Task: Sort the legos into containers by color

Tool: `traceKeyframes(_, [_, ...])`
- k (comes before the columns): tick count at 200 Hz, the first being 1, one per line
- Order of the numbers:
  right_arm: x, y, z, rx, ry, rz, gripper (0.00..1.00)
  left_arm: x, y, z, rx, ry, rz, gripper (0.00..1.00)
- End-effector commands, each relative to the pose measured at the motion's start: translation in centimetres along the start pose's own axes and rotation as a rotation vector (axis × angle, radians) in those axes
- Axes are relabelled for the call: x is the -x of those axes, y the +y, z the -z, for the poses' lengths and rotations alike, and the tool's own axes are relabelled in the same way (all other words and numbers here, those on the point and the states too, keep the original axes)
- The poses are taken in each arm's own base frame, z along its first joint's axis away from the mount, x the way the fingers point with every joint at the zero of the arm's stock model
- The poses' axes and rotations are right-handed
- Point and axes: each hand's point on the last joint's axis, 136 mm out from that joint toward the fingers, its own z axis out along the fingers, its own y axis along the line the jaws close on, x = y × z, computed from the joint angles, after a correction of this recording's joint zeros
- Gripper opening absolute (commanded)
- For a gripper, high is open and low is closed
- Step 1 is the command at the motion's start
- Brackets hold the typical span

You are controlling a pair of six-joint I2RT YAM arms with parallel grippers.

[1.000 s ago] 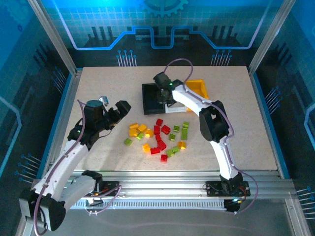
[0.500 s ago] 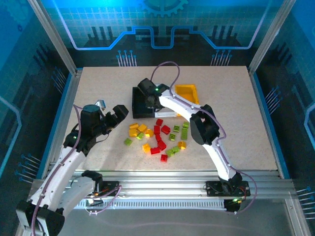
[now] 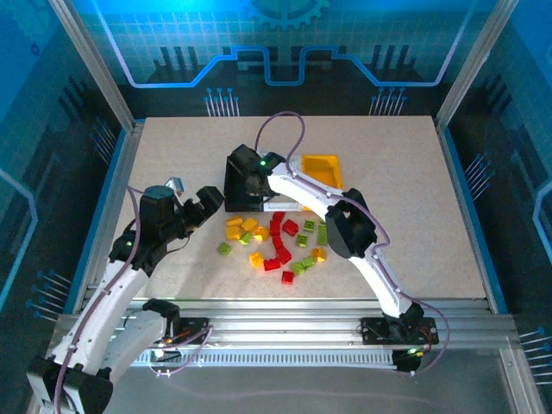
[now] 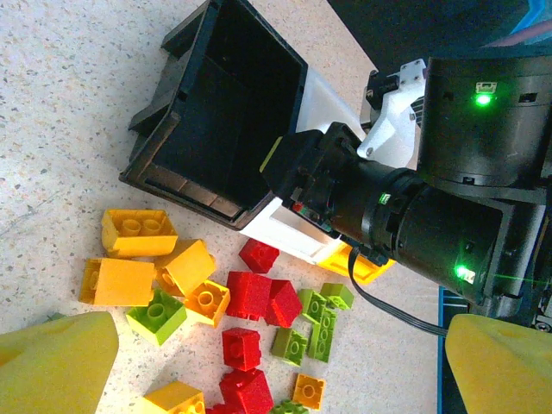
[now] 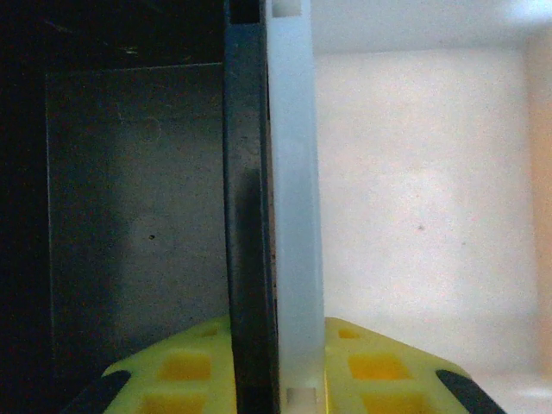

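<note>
The speckled beige tabletop (image 3: 414,216) carries all task items.

The white right arm (image 3: 371,259) reaches from its base at the near edge, leftward and away, to the row of bins. The right gripper (image 5: 276,379) stands over the black and white bins. Its jaws are clamped across their two touching walls, one yellow pad (image 5: 164,379) inside the black bin and the other inside the white bin.

The white left arm (image 3: 112,285) is raised over the left part of the tabletop. The left gripper (image 3: 197,194) points toward the bricks and the bins. Its jaws stand wide apart and hold nothing.

The three bins form a row at mid-table. The black open-topped rectangular plastic bin (image 4: 228,103) is at the left. The white rectangular plastic bin (image 4: 289,233) is in the middle, mostly hidden under the right gripper. The yellow rectangular plastic bin (image 3: 322,168) is at the right.

The small red, lime green and orange-yellow plastic bricks (image 3: 276,237) lie loose in a cluster on the tabletop, just on the near side of the bins, between the two arms.
</note>
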Motion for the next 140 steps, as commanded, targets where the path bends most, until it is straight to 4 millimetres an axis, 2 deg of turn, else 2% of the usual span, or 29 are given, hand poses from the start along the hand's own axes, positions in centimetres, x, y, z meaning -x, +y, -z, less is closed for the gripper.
traceKeyframes(1, [-1.2,-0.8,-0.1,-0.064,0.007,0.047,0.00,-0.5,0.9,0.1,0.028,0.007,-0.026,0.99])
traceKeyframes(53, [-1.6,-1.2,0.2,-0.065,0.003,0.079,0.00,-0.6,1.0,0.1,0.031,0.006,-0.026,0.99])
traceKeyframes(102, [-1.6,-0.7,0.3,-0.037,0.004,0.085,0.00,-0.6,1.2,-0.2,0.032,0.006,-0.017,0.99])
traceKeyframes(140, [-0.8,-0.2,0.9,-0.019,-0.022,0.080,0.23,-0.7,1.3,-0.2,0.035,0.007,-0.019,0.99])
